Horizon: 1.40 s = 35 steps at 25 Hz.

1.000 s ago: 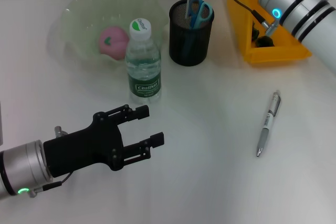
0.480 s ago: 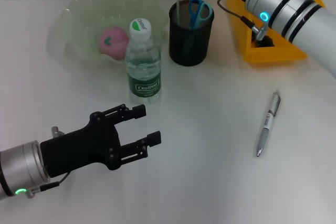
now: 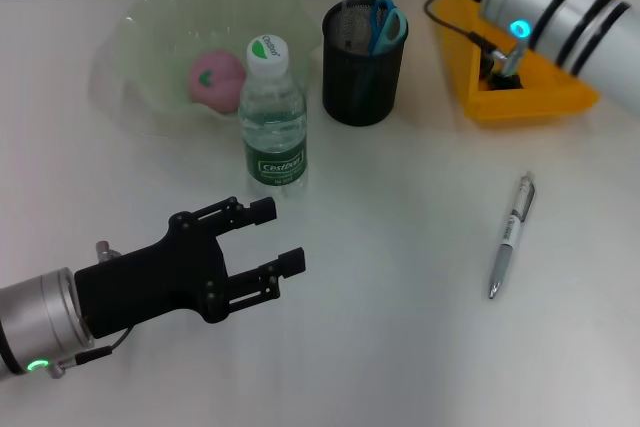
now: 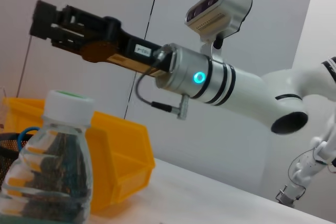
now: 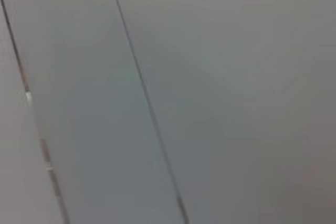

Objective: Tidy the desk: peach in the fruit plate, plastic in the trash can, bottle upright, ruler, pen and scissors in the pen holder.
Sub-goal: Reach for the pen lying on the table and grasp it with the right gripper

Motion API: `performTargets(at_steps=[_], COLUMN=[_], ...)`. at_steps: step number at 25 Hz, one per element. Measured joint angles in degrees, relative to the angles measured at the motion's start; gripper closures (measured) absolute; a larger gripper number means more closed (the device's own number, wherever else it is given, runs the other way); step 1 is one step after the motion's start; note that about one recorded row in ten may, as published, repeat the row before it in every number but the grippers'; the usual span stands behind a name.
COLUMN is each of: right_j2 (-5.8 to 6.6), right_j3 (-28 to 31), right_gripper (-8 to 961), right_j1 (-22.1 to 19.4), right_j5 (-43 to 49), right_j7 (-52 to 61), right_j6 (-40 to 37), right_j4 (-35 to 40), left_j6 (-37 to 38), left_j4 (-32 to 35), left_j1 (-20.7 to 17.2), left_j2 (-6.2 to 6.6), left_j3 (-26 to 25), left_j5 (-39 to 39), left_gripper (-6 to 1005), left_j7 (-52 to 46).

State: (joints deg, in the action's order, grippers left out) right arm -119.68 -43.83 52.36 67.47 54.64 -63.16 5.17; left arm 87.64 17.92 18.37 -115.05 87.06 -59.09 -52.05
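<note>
Your desk [image 3: 400, 327] is white and wide. At its far side, left of the black pen holder [image 3: 364, 72], sits the pale green fruit plate [image 3: 150, 37] with the pink peach [image 3: 216, 78] inside it. Right of the pen holder stands a yellow bin [image 3: 520, 97]. Your right arm [image 3: 560, 7] reaches across above that bin, and its gripper [image 4: 68, 22] is up high past the pen holder; you cannot tell how its fingers stand. Your left gripper [image 3: 268, 239] hangs low over the desk, in front of the pen holder and well apart from it, with its two fingers spread wide and nothing between them. The water bottle [image 3: 271, 117] stands upright just left of the pen holder. The blue scissors [image 3: 384, 25] stick out of the pen holder. The silver pen [image 3: 510, 235] lies flat on the desk, in front of the pen holder and off to its right.
</note>
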Motion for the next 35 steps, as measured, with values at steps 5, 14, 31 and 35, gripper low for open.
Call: performTargets(at_steps=[5,14,31,35], right_j2=[0.66,1.14,0.8,0.85], right_j3=[-10.8,-7.7,28.2,31.2], right_gripper=[381,381,179,178], right_j1=[-9.0,-27.2,-38.7,-39.4], right_j5=[7.2,30.4,59.1,63.2], right_j7=[19.5,41.6,21.8,19.6], right_j6=[-3.0,-25.6,-50.6,-49.9], right_j4=[19.4,51.9,48.0,47.4], left_j6=[0.2,0.4,-2.9,-4.5], left_j4=[0.0,0.7,24.7,34.9], left_j1=[0.0,1.3,13.2,18.7], left_j2=[0.0,0.09,-0.04,-2.99], left_j3=[0.0,0.7,-2.9,-3.1], left_j5=[0.0,-0.1,-30.0,-42.5], left_gripper=[289,289,290,290], left_j7=[-0.4,-3.6,-51.6,-69.0])
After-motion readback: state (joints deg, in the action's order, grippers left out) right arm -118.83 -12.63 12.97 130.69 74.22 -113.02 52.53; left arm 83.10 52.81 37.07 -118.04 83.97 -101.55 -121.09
